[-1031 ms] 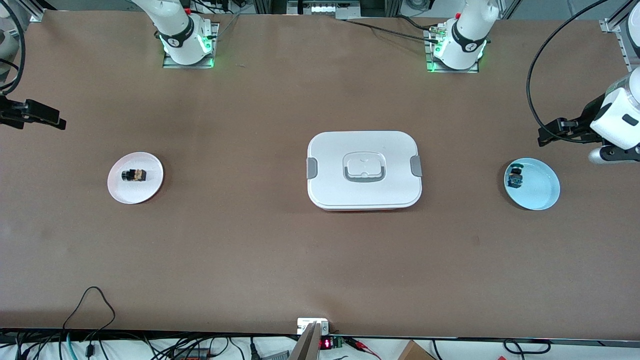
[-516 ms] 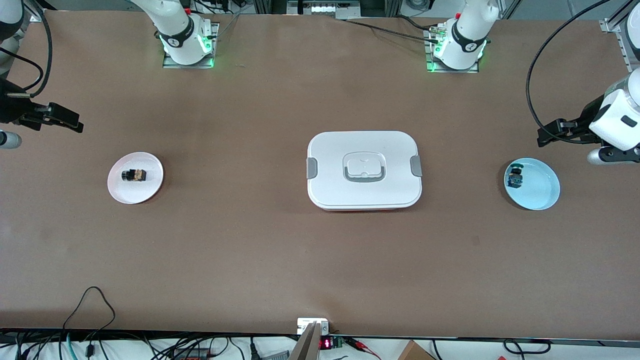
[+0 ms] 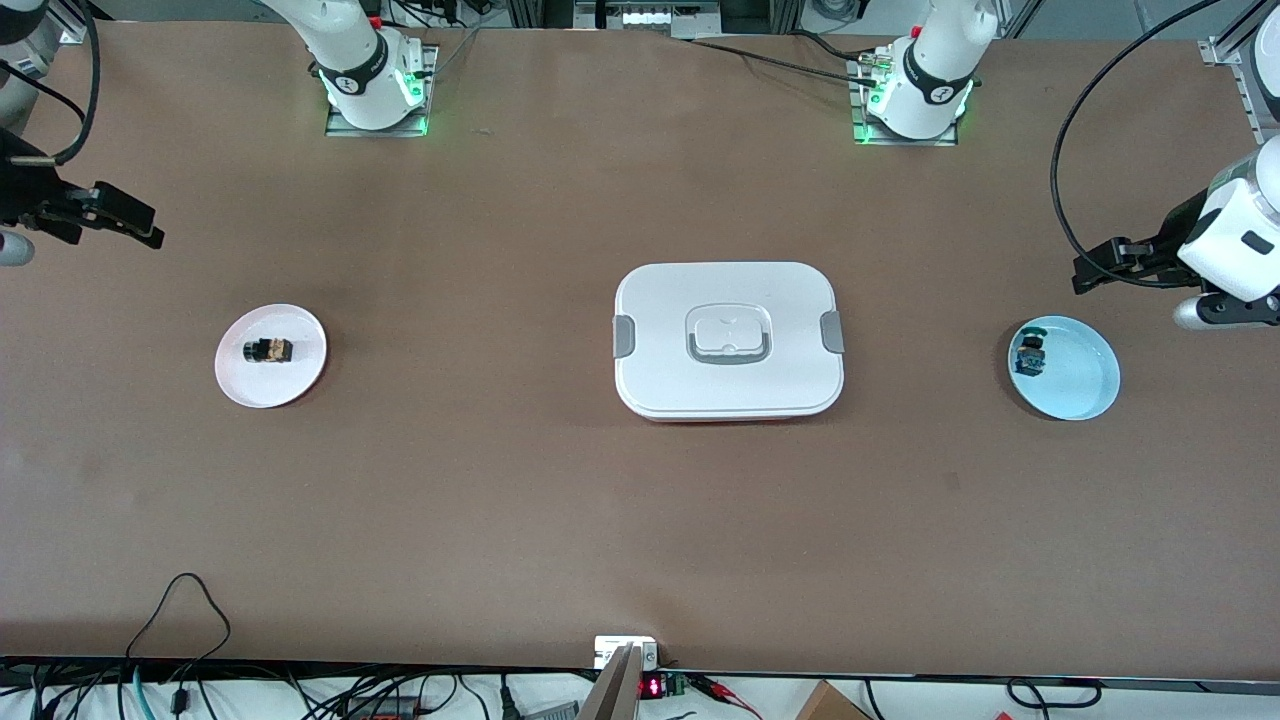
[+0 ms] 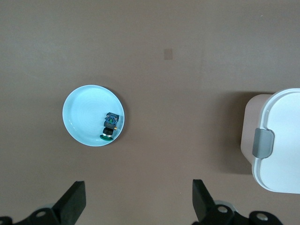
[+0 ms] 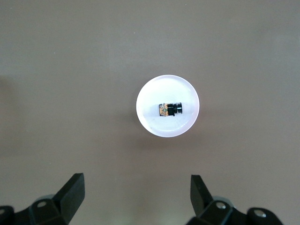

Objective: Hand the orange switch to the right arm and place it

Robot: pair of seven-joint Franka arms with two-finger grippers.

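Observation:
The orange switch (image 3: 268, 350) lies on its side on a small white plate (image 3: 300, 375) toward the right arm's end of the table. In the right wrist view the switch (image 5: 169, 109) sits at the middle of that plate (image 5: 154, 124). My right gripper (image 3: 143, 228) is open and empty, up over bare table beside the plate; its fingers frame bare table in the right wrist view (image 5: 136, 193). My left gripper (image 3: 1085, 273) is open and empty over bare table at the left arm's end, and it also shows in the left wrist view (image 4: 138, 199).
A light blue plate (image 3: 1080, 385) with a blue-green switch (image 3: 1028, 356) lies at the left arm's end; both plate (image 4: 79, 122) and switch (image 4: 109, 126) show in the left wrist view. A closed white box (image 3: 727, 340) stands mid-table.
My right gripper came in from the table's end toward the white plate, then shifted slightly farther from the front camera. The left gripper has barely moved.

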